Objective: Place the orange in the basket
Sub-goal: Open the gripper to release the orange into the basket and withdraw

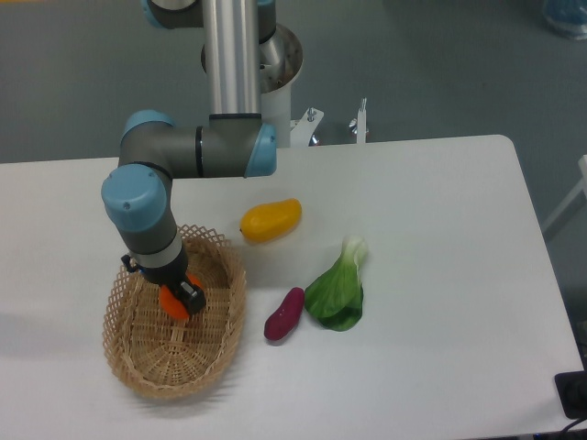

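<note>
The orange (172, 302) is a small bright-orange fruit, partly hidden by my gripper's fingers. My gripper (178, 297) is shut on it and holds it over the inside of the basket (211, 353), near the basket's middle. The basket is a large oval tan wicker one at the table's front left. Whether the orange touches the basket's floor I cannot tell.
A yellow mango-shaped fruit (271, 220) lies just beyond the basket's far right rim. A purple eggplant-like vegetable (284, 313) lies right of the basket, with a green leafy vegetable (337, 293) beside it. My arm's elbow (197, 151) hangs above the basket's far side.
</note>
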Controlling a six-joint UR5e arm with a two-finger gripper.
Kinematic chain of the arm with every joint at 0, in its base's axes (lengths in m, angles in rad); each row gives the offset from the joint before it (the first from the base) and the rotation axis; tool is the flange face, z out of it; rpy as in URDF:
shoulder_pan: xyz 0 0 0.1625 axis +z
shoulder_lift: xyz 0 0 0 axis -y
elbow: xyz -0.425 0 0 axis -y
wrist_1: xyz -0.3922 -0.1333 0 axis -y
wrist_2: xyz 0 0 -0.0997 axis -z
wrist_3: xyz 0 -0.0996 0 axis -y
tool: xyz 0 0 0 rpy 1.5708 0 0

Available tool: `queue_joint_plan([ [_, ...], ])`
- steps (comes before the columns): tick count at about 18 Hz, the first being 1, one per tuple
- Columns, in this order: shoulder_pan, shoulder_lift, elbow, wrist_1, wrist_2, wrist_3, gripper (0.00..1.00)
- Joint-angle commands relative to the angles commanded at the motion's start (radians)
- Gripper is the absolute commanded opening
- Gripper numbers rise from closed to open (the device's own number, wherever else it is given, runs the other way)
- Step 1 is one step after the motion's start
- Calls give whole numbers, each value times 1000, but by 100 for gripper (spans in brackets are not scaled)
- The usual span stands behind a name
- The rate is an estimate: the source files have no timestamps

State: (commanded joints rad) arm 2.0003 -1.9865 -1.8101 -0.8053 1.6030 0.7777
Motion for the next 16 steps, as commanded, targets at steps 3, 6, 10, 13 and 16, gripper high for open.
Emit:
queue_joint_plan([
  [3,2,2,2,3,0,2,73],
  [6,0,-2,2,24,0,3,100],
  [10,2,12,2,26,-5,-5,100],
  [13,12,12,15,26,-5,-18,100],
  [16,52,12,44,25,-5,-60,100],
])
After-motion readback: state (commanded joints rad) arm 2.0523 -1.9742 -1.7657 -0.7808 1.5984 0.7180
